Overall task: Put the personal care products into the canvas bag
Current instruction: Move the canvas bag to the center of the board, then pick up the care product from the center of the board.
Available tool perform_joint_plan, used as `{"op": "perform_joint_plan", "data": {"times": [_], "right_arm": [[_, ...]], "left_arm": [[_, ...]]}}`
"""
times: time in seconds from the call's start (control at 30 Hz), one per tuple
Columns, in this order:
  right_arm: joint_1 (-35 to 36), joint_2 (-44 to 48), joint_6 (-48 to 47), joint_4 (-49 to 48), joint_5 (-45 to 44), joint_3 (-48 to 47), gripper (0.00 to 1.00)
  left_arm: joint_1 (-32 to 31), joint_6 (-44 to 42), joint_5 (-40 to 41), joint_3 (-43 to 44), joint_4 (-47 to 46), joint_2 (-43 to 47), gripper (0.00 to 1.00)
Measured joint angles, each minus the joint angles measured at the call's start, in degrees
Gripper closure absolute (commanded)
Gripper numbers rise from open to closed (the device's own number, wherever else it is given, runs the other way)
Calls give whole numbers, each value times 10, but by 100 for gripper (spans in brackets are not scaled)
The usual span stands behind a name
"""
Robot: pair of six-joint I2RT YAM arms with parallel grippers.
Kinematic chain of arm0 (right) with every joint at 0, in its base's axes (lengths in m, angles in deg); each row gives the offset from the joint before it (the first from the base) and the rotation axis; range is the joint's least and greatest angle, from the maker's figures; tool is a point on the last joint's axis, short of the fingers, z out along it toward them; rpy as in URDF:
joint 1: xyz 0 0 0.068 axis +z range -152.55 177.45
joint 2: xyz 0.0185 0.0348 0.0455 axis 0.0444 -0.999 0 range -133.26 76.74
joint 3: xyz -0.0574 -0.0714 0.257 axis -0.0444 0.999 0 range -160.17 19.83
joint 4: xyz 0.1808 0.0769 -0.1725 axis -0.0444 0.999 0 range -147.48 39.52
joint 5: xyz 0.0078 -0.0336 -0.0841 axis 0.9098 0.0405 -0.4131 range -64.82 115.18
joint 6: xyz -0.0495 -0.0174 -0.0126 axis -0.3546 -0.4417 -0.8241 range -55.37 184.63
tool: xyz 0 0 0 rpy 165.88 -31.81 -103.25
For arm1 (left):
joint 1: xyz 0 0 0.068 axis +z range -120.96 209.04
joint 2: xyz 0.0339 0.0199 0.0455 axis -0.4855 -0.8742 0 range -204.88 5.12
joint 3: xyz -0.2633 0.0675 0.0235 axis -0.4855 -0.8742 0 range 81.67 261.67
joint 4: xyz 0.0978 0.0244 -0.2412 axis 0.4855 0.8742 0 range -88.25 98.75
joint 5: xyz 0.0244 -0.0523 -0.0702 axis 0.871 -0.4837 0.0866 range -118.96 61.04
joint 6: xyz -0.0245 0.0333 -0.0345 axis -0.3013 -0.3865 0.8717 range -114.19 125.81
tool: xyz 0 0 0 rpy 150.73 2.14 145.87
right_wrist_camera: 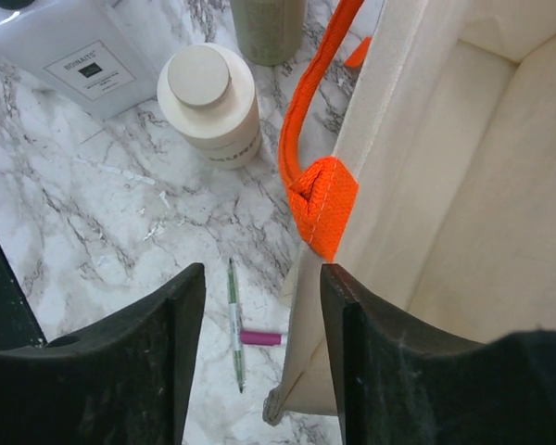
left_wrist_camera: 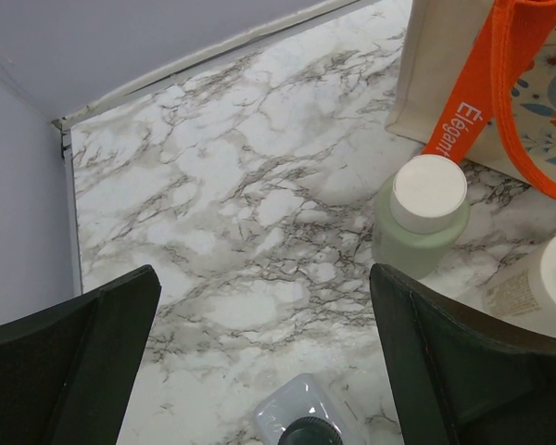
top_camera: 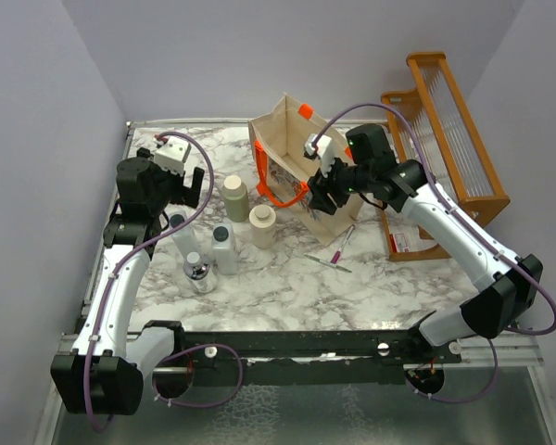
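Left fingers [left_wrist_camera: 74,357] spread wide; right fingers [right_wrist_camera: 153,357] parted astride stiff canvas bag [right_wrist_camera: 463,185] wall

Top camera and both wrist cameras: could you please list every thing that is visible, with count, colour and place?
bag: one, beige with orange handles, back middle
green bottle: one, olive, cream cap, left of bag
beige bottle: one, cream cap, in front of bag
white bottles: two, dark caps, front left
clear bottle: one, chrome cap, nearest
pens: two, thin, right of bottles
rack: one, orange wood, right edge
table: one, marbled white-grey
arms: two, white and black, near edge
left fingers: black, open, above bottles
right fingers: black, open, at bag's rim
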Motion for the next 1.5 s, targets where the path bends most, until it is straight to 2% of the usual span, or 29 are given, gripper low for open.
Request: {"op": "perform_joint_plan", "data": {"times": [0.1, 0.13, 0.2, 0.37, 0.53, 0.73, 1.1, 1.5], "right_arm": [[2, 0, -19, -5, 0, -11, 38], [3, 0, -24, -8, 0, -16, 28], [8, 0, -34, -16, 0, -27, 19], [24, -2, -52, -41, 3, -52, 16], [49, -36, -65, -57, 18, -91, 14], [102, -93, -94, -66, 57, -108, 0], [179, -168, -109, -122, 118, -98, 0], [198, -278, -74, -153, 119, -130, 0]], "left_arm": [[0, -2, -12, 0, 13, 0, 1], [0, -3, -14, 0, 19, 0, 1], [0, -3, -17, 0, 27, 0, 1], [0, -4, -14, 0, 46, 5, 1], [0, 4, 23, 3, 57, 5, 1], [17, 32, 56, 33, 68, -18, 1], [95, 92, 48, 75, 92, -59, 1], [113, 100, 35, 75, 94, -63, 1]]}}
